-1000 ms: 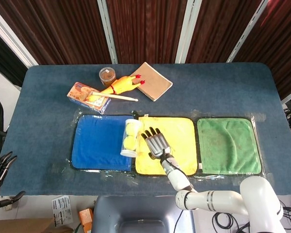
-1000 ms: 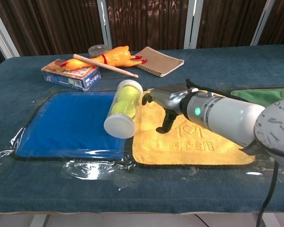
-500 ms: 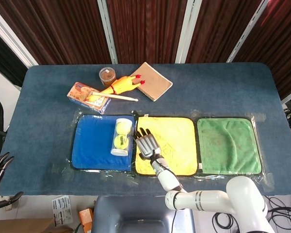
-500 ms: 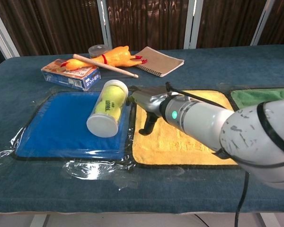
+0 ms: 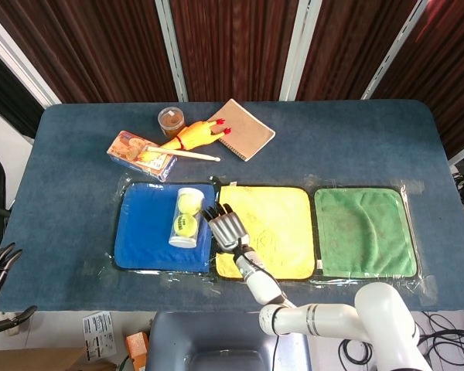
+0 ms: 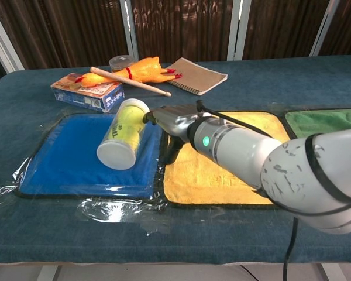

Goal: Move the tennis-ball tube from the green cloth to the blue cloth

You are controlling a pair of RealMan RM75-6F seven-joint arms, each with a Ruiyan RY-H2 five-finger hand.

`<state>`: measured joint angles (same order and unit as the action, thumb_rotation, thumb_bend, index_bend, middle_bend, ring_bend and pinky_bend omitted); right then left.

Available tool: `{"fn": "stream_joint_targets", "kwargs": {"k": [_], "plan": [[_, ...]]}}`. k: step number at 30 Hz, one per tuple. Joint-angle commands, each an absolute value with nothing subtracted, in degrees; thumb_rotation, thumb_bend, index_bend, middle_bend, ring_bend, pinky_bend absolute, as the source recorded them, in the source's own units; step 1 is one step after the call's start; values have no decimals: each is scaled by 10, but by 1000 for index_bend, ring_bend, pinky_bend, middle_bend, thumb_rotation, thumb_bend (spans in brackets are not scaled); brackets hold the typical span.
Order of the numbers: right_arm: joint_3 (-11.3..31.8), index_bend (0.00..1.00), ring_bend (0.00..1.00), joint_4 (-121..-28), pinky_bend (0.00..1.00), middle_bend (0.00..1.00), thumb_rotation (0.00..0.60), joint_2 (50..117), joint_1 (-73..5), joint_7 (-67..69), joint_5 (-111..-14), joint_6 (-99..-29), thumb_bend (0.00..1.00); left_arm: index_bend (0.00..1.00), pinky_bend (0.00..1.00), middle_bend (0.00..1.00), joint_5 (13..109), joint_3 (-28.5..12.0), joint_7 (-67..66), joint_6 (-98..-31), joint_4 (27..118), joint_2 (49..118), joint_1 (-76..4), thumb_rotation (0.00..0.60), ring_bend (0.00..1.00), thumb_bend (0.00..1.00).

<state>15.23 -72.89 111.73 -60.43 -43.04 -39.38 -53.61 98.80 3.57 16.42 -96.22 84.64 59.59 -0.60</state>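
Tennis-ball tube (image 5: pixel 184 217) lies on its side on the blue cloth (image 5: pixel 143 232), right hand (image 5: pixel 227 229) flat-open beside it, holding nothing (contact uncertain); recommend withdrawing gently rightward, since a nudge could roll it off.

Blue cloth (image 5: pixel 147 228), yellow-green tennis-ball tube (image 5: pixel 185 217)

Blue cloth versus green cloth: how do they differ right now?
The blue cloth lies at the left end of the row; the green cloth at the right end. The blue cloth carries the tennis-ball tube, lying on its side; the green cloth is bare. The right hand sits at the blue cloth's edge, far from the green one. Both lie flat.
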Motion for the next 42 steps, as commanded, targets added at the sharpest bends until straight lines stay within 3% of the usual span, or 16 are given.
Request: {"fn": "stream_joint_targets", "kwargs": {"k": [1, 10, 16, 19, 24, 29, 33, 38, 42], "plan": [[153, 103, 0, -719, 110, 128, 600, 1122, -606, -421, -401, -527, 253, 0, 102, 0, 987, 35, 164, -960, 848, 595, -7, 600, 47, 66], [140, 72, 0, -722, 104, 127, 600, 1114, -594, -396, -439, -534, 253, 0, 102, 0, 985, 33, 170, -961, 845, 595, -7, 600, 47, 66], [93, 45, 0, -812, 99, 127, 600, 1041, -537, -364, -532, -600, 253, 0, 102, 1, 987, 32, 174, -970, 843, 596, -5, 600, 47, 66], [49, 6, 0, -875, 82, 122, 600, 976, -484, -334, -602, -659, 253, 0, 102, 15, 996, 29, 184, -986, 831, 601, -5, 600, 48, 66], [-66, 0, 0, -954, 66, 100, 600, 844, -366, -282, -723, -785, 253, 0, 102, 21, 993, 27, 186, -988, 826, 607, -4, 600, 49, 66], [-161, 0, 0, -912, 0, 38, 600, 774, -241, -213, -782, -883, 253, 0, 120, 21, 987, 28, 171, -968, 840, 606, -10, 600, 49, 63], [-172, 0, 0, -854, 0, 24, 600, 766, -179, -143, -807, -930, 251, 0, 121, 20, 984, 30, 151, -950, 853, 604, -15, 600, 49, 44], [-155, 0, 0, -857, 0, 8, 600, 746, -167, -127, -799, -895, 249, 0, 128, 20, 977, 34, 136, -916, 873, 595, -26, 600, 51, 44], [-139, 0, 0, -857, 0, 8, 600, 745, -154, -127, -826, -911, 249, 0, 128, 20, 973, 32, 122, -914, 879, 596, -27, 600, 51, 44]]}}
